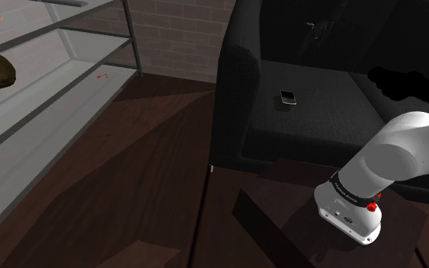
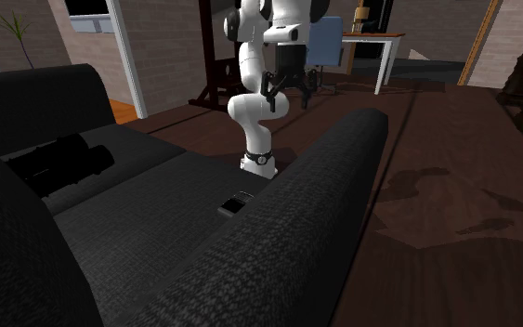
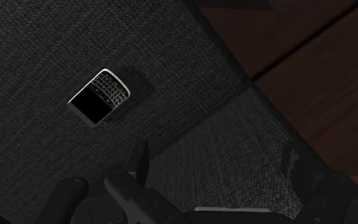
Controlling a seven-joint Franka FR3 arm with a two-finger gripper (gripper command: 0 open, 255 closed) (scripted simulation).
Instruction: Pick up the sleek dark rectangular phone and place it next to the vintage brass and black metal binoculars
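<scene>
Dark sofa seat | phone flat on it, binoculars at its 9 o'clock, second exterior view | gripper spread, empty, well above | likely light, rigid, slick: pinch long edges

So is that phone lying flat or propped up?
Flat, face up: the phone lies on the sofa seat, screen and keypad showing.
</scene>
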